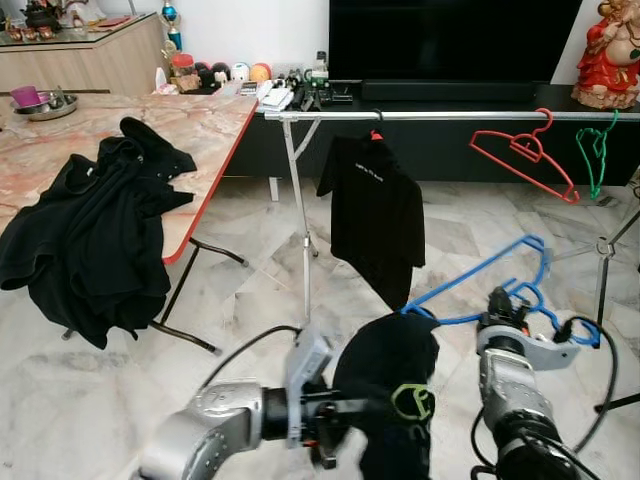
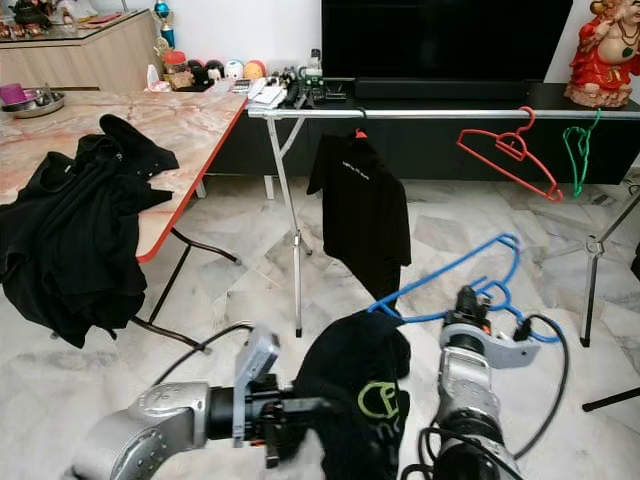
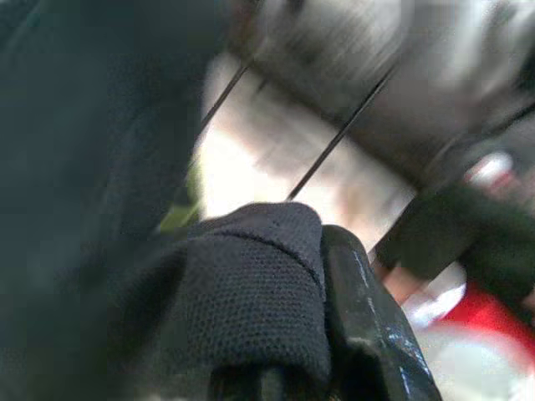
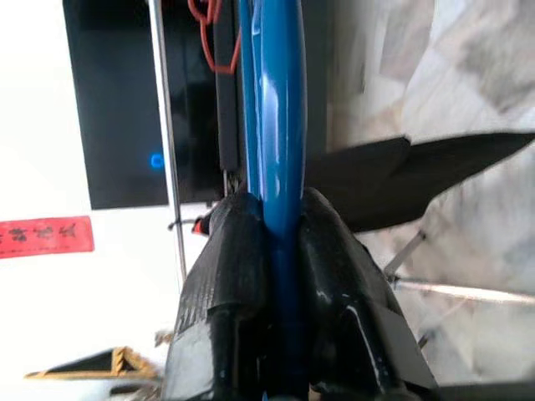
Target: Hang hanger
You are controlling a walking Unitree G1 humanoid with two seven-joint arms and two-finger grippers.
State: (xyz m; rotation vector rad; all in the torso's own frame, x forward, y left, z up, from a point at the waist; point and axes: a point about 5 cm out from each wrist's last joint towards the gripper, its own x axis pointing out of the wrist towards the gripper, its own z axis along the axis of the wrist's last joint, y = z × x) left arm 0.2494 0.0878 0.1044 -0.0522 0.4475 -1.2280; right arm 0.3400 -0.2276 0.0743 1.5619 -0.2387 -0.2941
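**Blue hanger gripped, black shirt half on, before the clothes rail**

While a black T-shirt [image 1: 372, 215] already hangs from the silver clothes rail [image 1: 440, 116] at twelve o'clock, the robot's right gripper [image 1: 500, 305] holds a blue hanger [image 1: 478, 272] low in the foreground at about four o'clock, its jaws clamped together on the blue bar, as the right wrist view [image 4: 280, 125] shows close up. One end of the hanger is tucked into a black garment with a green logo [image 1: 390, 385], which droops at six o'clock between the two silver arms. The left gripper [image 1: 335, 440], at seven o'clock, reaches into that cloth; in the left wrist view one black finger [image 3: 368, 317] lies against folded black fabric [image 3: 242, 284], and the jaws look closed on it, though blur makes it hard to be sure. Farther along the rail, at two o'clock, a red hanger [image 1: 520, 152] dangles tilted, with a green hanger [image 1: 595, 150] just beside it. At ten o'clock a heap of black clothing [image 1: 90, 230] spills over the edge of a marble-patterned surface [image 1: 200, 130] with a red rim. A dark television [image 1: 450, 40] and a red figurine [image 1: 615, 55] stand behind the rail, above a pale marble floor [image 1: 100, 390]
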